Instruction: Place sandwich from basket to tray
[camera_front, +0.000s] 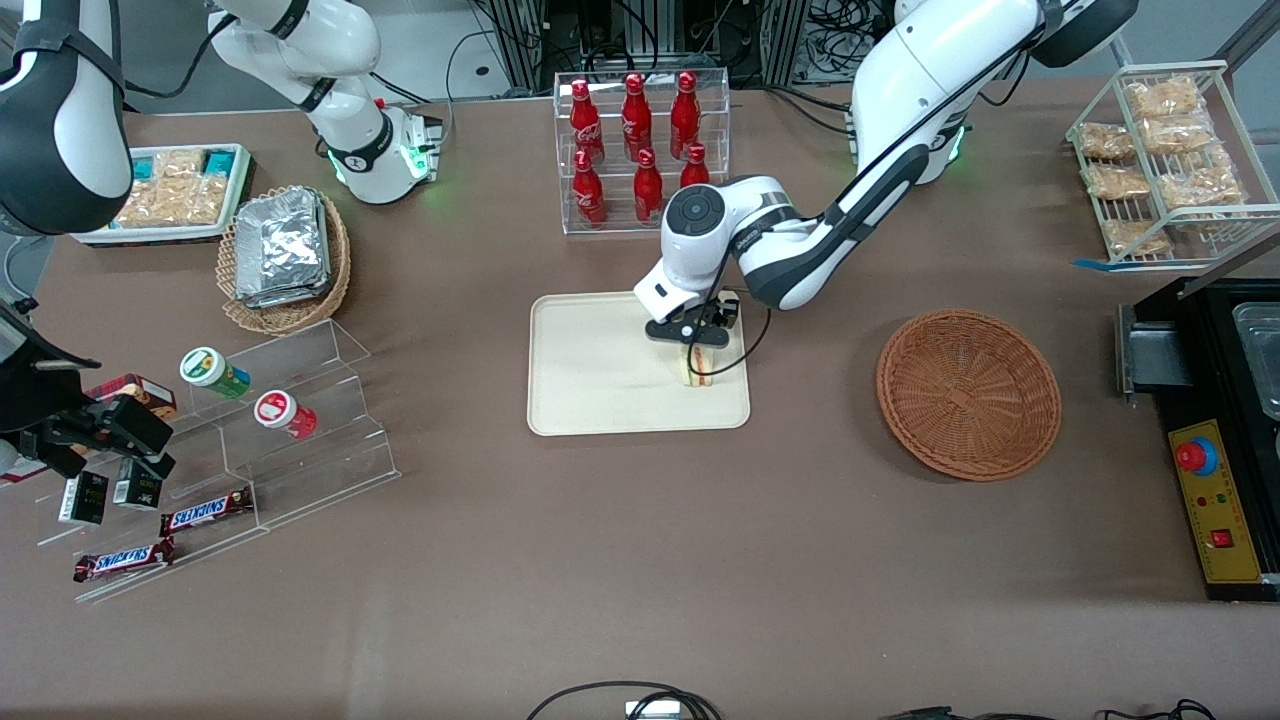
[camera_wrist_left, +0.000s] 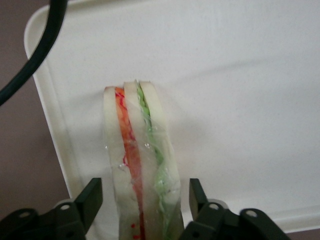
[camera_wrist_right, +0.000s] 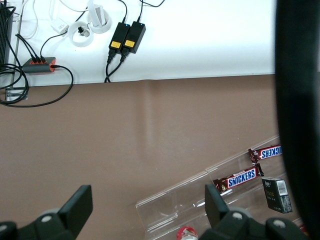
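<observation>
On a brown table a cream rectangular tray (camera_front: 600, 390) lies flat. A small wedge sandwich (camera_front: 697, 368) in clear wrap stands on its edge on the tray, close to the tray's rim at the working arm's end. In the wrist view the sandwich (camera_wrist_left: 142, 165) shows three pale bread slices with an orange-red layer and a green layer between them.

The left arm's gripper (camera_front: 700, 338) hangs directly over the sandwich. Its two black fingers (camera_wrist_left: 90, 200) stand on either side of the wedge with a gap visible at each side, so the grip appears released, not squeezing.

The round reddish-brown wicker basket (camera_front: 968, 392) sits well apart, toward the working arm's end, with nothing in it.

The sandwich looks light and soft; the bread would crush under a hard squeeze and the wrap looks slippery. The best hold is probably across the flat bread faces, gently.

Farther away stands a clear rack of red bottles (camera_front: 640, 150).
</observation>
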